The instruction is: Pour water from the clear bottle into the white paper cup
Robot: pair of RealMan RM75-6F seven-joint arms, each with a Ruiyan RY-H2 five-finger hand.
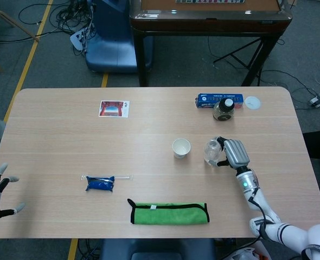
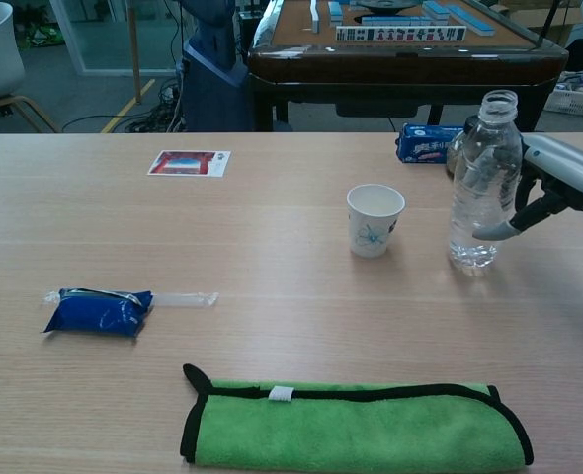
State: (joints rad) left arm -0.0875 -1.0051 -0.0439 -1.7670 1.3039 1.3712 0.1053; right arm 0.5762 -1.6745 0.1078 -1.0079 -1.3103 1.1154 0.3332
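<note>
Clear bottle (image 2: 483, 178) upright on table just right of white paper cup (image 2: 374, 219), right hand (image 1: 233, 154) grasping its side; pour looks done, cup fill unreadable, release left.

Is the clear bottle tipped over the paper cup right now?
No, the clear bottle stands upright on the table beside the white paper cup.
</note>
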